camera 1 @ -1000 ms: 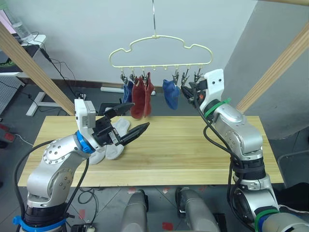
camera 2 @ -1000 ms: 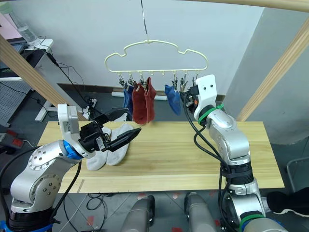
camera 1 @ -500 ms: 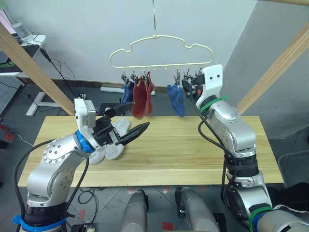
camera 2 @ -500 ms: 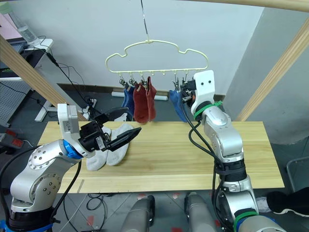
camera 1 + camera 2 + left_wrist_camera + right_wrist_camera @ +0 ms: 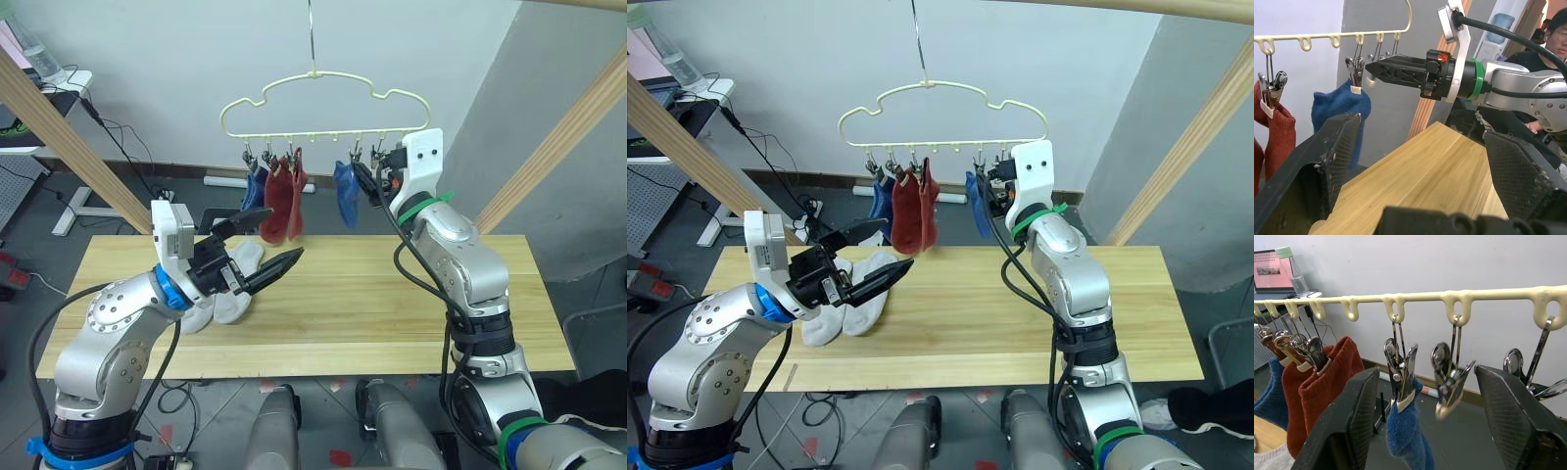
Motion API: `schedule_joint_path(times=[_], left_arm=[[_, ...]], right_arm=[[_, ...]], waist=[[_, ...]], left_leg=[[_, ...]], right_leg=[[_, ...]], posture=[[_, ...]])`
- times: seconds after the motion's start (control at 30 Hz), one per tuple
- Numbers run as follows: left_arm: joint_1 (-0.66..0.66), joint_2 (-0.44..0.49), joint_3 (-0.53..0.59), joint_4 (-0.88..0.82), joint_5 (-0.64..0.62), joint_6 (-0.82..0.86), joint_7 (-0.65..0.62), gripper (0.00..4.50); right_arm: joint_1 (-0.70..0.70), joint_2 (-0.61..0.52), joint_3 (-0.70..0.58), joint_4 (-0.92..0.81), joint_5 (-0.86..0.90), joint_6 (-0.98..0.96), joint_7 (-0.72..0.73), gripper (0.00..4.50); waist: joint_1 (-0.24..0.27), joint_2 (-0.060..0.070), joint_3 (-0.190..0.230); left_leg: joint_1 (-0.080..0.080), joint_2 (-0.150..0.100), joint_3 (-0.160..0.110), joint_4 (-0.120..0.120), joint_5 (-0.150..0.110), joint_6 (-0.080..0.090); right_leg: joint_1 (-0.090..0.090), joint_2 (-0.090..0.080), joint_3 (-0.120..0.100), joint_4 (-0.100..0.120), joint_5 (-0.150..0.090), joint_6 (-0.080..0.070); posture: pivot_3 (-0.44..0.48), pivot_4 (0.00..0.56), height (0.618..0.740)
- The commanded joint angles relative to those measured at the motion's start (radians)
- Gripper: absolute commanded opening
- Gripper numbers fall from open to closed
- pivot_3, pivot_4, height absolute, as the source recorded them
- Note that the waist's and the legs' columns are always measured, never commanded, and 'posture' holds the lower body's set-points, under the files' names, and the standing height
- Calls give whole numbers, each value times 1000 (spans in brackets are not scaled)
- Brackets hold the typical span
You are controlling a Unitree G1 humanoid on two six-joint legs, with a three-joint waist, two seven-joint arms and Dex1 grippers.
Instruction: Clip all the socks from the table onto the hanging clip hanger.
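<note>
Hanging from the hanger (image 5: 323, 103) are four socks, two blue (image 5: 345, 193) and two red (image 5: 279, 201), while the grey pair (image 5: 235, 284) lies on the surface (image 5: 392, 294), so the job looks two-thirds done. The right tool (image 5: 1420, 406) is raised with its fingers spread and empty around a free clip (image 5: 1449, 377), probably lining up to squeeze it. The left tool (image 5: 266, 245) hovers released above the grey pair, likely ready to pick one.

white wall (image 5: 147, 59), grey floor (image 5: 39, 211), wooden beams (image 5: 69, 147)
</note>
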Motion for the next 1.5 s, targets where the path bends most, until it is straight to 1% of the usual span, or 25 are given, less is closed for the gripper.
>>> schedule_joint_path(times=[0.03, 0.23, 0.5, 0.67, 0.87, 1.5], left_arm=[[5, 3, 5, -32, 0, -21, -2, 4500], [5, 2, 5, -31, 2, -22, -3, 4500], [9, -1, 5, -37, 3, -23, 0, 4500], [10, -3, 6, -37, 3, -22, 3, 4500], [13, -4, 4, -40, 4, -22, 4, 4500], [15, -2, 5, -44, 5, -19, 5, 4500]], right_arm=[[-32, 15, -3, -23, 16, -24, 10, 3230], [-30, 54, -26, -27, 86, -21, 57, 3230], [-36, 45, -39, -24, 122, -18, 84, 3230], [-52, 31, -58, 8, 132, -24, 80, 3230], [-60, 53, -80, 15, 171, 1, 69, 3230], [-53, 50, -85, 16, 182, 12, 67, 3230]], waist=[[0, 0, 0], [0, 0, 0], [1, 0, 0], [1, 0, 0], [1, 0, 0], [1, 0, 0]], left_leg=[[0, 0, 0, 0, 0, 0], [0, 0, 0, 0, 0, 0], [0, 0, 0, 0, 0, 0], [0, 0, 0, 0, 0, 0], [0, 0, 0, 0, 0, 0], [0, 0, 0, 0, 0, 0]], right_leg=[[0, 0, 0, 0, 0, 0], [0, 0, 0, 0, 0, 0], [0, 0, 0, 0, 0, 0], [0, 0, 0, 0, 0, 0], [0, 0, 0, 0, 1, -1], [0, 0, 0, 0, 1, -1]], posture=[[62, 271, 740], [68, 269, 740], [68, 267, 740], [70, 272, 740], [70, 274, 740], [71, 279, 740]])
